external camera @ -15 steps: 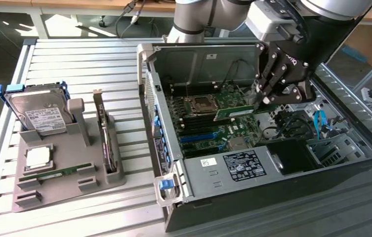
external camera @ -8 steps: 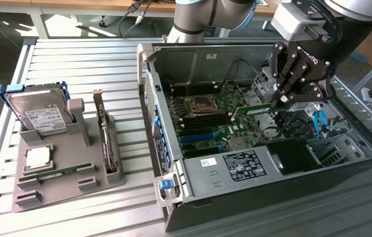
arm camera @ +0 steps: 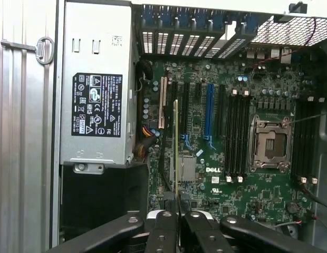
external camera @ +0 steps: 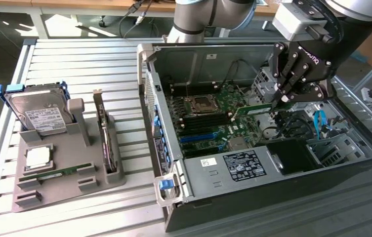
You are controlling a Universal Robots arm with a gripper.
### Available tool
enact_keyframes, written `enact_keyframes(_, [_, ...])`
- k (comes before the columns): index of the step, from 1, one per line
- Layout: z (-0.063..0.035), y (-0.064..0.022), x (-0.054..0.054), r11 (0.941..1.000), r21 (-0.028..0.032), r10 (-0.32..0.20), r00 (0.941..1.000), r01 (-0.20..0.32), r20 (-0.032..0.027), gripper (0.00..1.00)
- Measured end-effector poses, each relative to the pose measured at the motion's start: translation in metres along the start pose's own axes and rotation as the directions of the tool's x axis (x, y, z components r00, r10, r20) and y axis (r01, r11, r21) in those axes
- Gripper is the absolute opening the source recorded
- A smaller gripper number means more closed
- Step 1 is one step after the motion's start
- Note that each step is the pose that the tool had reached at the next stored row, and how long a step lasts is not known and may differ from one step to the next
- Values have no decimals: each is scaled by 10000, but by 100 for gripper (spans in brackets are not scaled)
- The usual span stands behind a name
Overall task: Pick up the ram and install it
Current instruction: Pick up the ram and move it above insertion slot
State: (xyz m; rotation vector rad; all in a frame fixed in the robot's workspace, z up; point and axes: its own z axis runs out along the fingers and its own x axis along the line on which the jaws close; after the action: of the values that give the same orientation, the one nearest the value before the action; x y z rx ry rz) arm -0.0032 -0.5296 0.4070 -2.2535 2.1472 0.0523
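The ram is a long thin green stick held level above the motherboard inside the open computer case. My gripper is shut on it at the exterior view's right. In the wrist view the ram appears edge-on as a thin line running out from between my fingertips, with my gripper clamped on it. It hangs over the board beside the blue slot, apart from the black memory slots next to the processor socket.
The power supply and case walls box in the board. Cables and a drive cage lie at the exterior view's right. On the slatted table a grey holder carries a hard drive, an expansion card, a silver chip and another green stick.
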Motion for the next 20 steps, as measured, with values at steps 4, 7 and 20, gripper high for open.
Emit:
enact_keyframes(4, [12,-1,-27,10000,0,0,10000,0,-1,12])
enact_keyframes(7, [31,-3,-58,10000,0,0,10000,0,-2,12])
enact_keyframes(20, [109,-27,-293,10000,0,0,10000,0,0,12])
